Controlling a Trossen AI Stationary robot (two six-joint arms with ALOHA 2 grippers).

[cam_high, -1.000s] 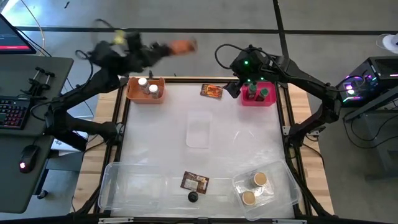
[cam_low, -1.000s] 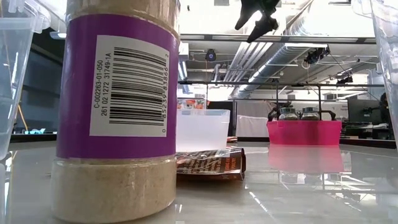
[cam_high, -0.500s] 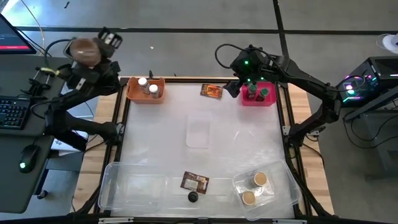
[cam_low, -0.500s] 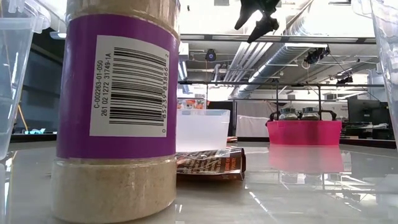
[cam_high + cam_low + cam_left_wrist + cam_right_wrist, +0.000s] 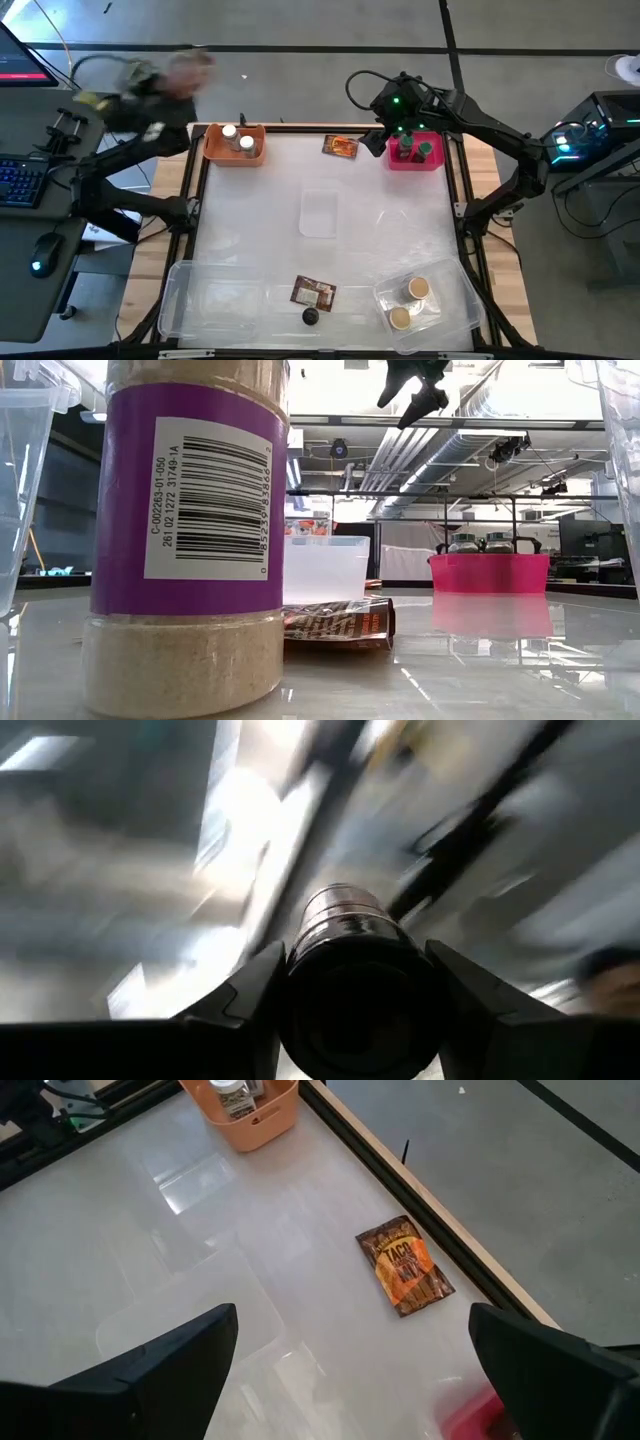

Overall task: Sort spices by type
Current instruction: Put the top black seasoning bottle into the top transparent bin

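While the left pincer [image 5: 360,1020], clenched on a dark-lidded spice jar [image 5: 345,935], swung beyond the bench's far-left corner as if carrying it off for sorting, the right pincer [image 5: 350,1370] hung released over the pink bin [image 5: 415,160] at the far-right corner.

This is a robotics lab or workshop. Exposed ceiling ducts [image 5: 470,445] run overhead in an open industrial hall. The framed desk [image 5: 330,180] stands on a bare grey floor [image 5: 300,25], flanked by a keyboard [image 5: 22,185], a mouse [image 5: 38,265] and a lit computer case [image 5: 590,135].
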